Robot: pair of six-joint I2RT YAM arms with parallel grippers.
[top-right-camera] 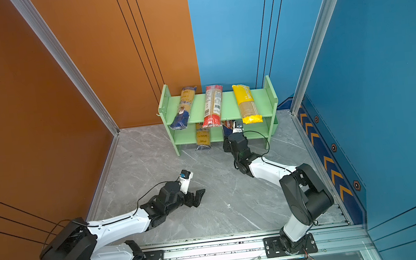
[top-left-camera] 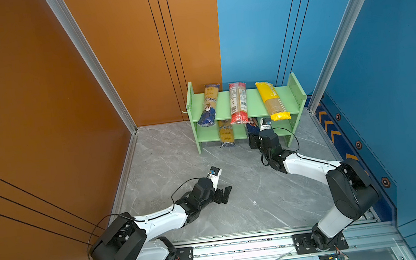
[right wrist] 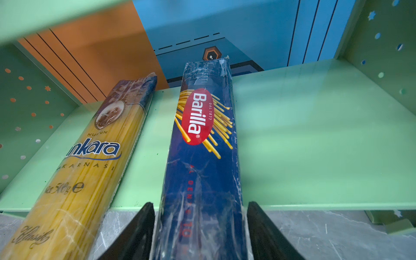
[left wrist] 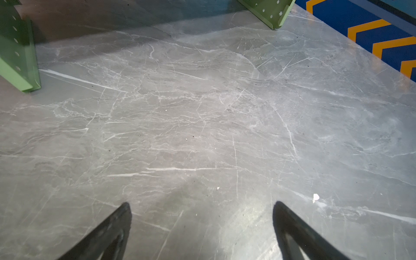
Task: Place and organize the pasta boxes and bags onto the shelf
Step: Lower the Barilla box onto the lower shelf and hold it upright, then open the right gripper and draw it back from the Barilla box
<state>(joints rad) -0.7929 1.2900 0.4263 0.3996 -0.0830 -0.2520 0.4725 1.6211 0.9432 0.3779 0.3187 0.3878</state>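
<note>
Right gripper (right wrist: 200, 203) straddling Barilla pack (right wrist: 202, 168) on shelf (right wrist: 315, 146), lower tier, can't tell if clamped. Left gripper (left wrist: 202, 203) idling wide open. Next: backing out straight.

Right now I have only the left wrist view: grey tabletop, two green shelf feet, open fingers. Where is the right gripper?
Observer: The right gripper is at the front of the shelf's lower level, with its fingers on either side of a dark blue Barilla pack.
Operator: Is that pack on the shelf?
Observer: Its far part lies on the lower level, and its near end sticks out past the front edge, between the fingers.
Operator: Anything on the top level?
Observer: Three packs lie side by side there: a blue-and-yellow bag, a red-ended bag and a yellow bag.
</note>
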